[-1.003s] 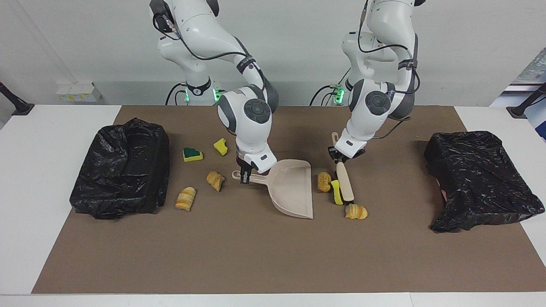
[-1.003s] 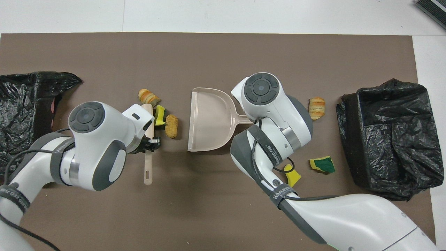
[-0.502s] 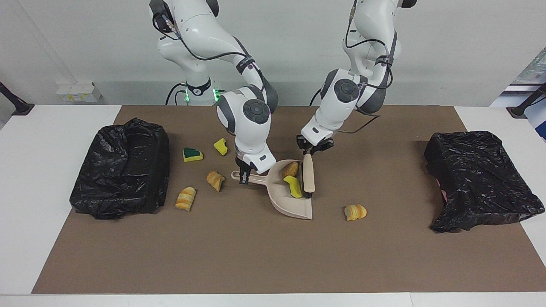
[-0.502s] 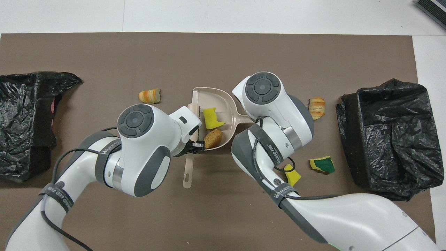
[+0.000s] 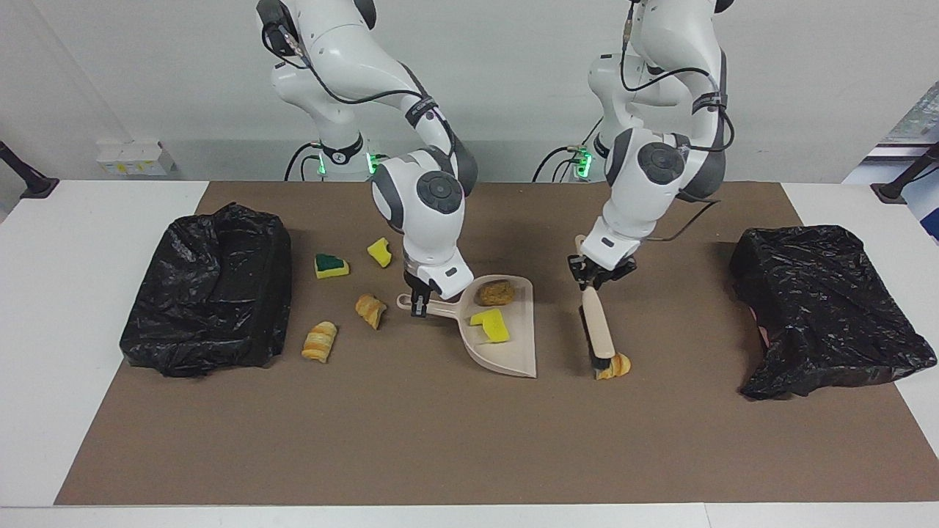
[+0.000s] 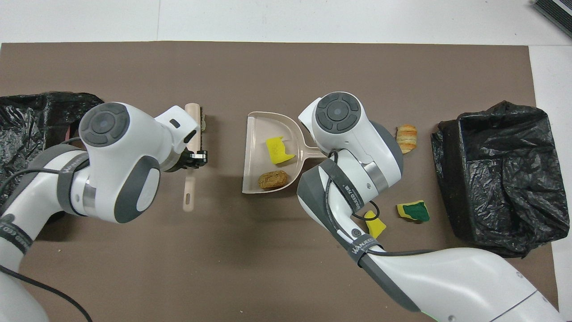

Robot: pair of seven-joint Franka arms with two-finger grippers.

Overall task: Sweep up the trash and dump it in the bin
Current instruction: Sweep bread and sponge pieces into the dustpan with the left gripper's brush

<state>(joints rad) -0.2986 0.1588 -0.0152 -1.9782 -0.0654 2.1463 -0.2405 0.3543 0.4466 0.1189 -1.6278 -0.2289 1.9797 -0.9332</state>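
Both hands closed on sweeping tools; two scraps held in the dustpan

The right hand point(image 5: 419, 302) is seen closed on the handle of the beige dustpan point(image 5: 513, 352), which rests on the table point(image 5: 440, 440) with a yellow sponge chunk point(image 5: 490, 325) and a brown bread piece point(image 5: 495, 292) lying in it. The left hand point(image 5: 591, 278) is closed on the handle of the brush point(image 5: 598, 330), whose bristle end is raised over a croissant piece point(image 5: 618, 365) toward the left arm's end. Two bread pieces point(image 5: 320, 341) point(image 5: 370, 309), a green-faced sponge point(image 5: 331, 265) and a yellow chunk point(image 5: 379, 251) are noted loose between the dustpan and a black-lined bin point(image 5: 205, 293). A second black-lined bin point(image 5: 829, 308) stands at the left arm's end
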